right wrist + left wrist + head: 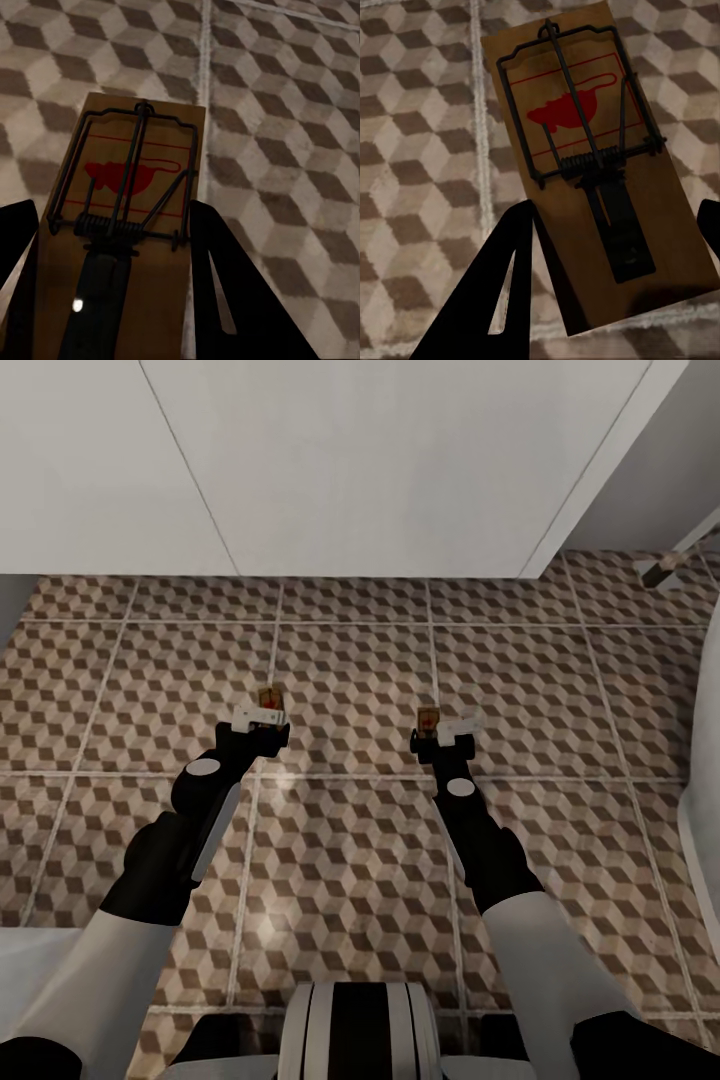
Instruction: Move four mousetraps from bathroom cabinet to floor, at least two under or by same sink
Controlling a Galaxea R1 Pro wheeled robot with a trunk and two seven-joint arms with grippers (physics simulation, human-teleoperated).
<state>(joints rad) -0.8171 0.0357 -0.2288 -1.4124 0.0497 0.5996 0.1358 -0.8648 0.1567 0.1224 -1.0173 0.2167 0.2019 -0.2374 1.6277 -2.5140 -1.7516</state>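
I'm looking down over both my arms at the bathroom floor (350, 690), cube-patterned tiles with pale grout lines running across and away from me. My left gripper (262, 722) is out in front on my left, and its fingers (502, 292) are closed on the sides of a mousetrap (585, 165), gripping the board at the end nearest my wrist. The left wrist view shows that tan board tilted, wire bar and spring on top, the red mouse print facing the camera, floor tiles behind it on every side. My right gripper (445, 735) is out to the right, well apart from the left, and its fingers (232, 292) are clamped on a second mousetrap (127, 225), dark fingers against both long edges of the board. In the head view each trap (267, 698) pokes forward past the fingertips, the other one (428, 718) likewise. Ahead, a flat white panel (350, 460) meets the floor along a straight edge, with open tile between it and my grippers. A white curved edge (700, 760) borders the floor far right. Wide clear tile between my arms
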